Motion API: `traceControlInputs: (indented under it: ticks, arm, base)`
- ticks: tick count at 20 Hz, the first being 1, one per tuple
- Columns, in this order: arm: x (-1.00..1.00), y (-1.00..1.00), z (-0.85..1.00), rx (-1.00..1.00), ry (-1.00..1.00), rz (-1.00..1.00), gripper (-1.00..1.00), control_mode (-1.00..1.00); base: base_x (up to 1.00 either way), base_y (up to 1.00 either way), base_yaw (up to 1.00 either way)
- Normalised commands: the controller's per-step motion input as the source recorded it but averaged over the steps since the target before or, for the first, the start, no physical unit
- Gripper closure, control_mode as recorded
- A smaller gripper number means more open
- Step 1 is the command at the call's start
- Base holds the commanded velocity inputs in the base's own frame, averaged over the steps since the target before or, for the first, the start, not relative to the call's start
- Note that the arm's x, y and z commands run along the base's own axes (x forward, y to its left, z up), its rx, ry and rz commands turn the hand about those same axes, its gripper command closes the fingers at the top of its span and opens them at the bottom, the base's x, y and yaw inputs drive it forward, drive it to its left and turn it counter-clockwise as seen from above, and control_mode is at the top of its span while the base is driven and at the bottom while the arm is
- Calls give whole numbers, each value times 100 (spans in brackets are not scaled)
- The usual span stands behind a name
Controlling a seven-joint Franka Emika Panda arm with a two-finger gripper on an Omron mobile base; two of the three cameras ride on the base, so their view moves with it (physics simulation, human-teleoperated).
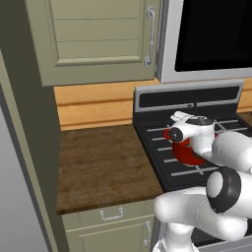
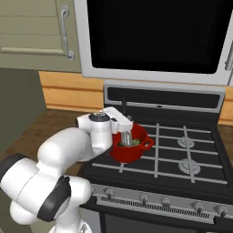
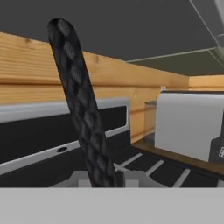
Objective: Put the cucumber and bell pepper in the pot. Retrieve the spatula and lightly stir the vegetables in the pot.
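Observation:
The red pot (image 2: 136,152) stands on the stove's left front burner, and in the left base view the pot (image 1: 186,151) is half covered by my wrist. My gripper (image 2: 127,130) hangs over its left rim, pointing level toward the stove's back panel, shut on the spatula. The spatula's grey head (image 2: 127,138) dips inside the pot. In the hand view the spatula's black handle (image 3: 81,109) rises slanted from between my fingertips (image 3: 131,178), where my gripper (image 3: 105,179) clamps it. A bit of dark green cucumber (image 2: 122,144) shows inside the pot. The bell pepper is hidden.
A wooden counter (image 1: 103,162) lies left of the black stove (image 2: 182,157). The stove's raised back panel (image 2: 164,98) and the microwave (image 2: 154,36) stand close behind and above the pot. A pale boxy appliance (image 3: 188,124) sits on the counter beyond the stove.

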Motion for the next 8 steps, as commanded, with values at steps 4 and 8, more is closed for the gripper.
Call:
traceControlInputs:
  ticks: [4, 8]
  arm:
    - [-14, -1, -8, 6, 0, 0, 100, -100]
    - [-31, 0, 4, 5, -5, 1, 100, -100]
  base:
    - [0, 0, 0]
    - [0, 0, 0]
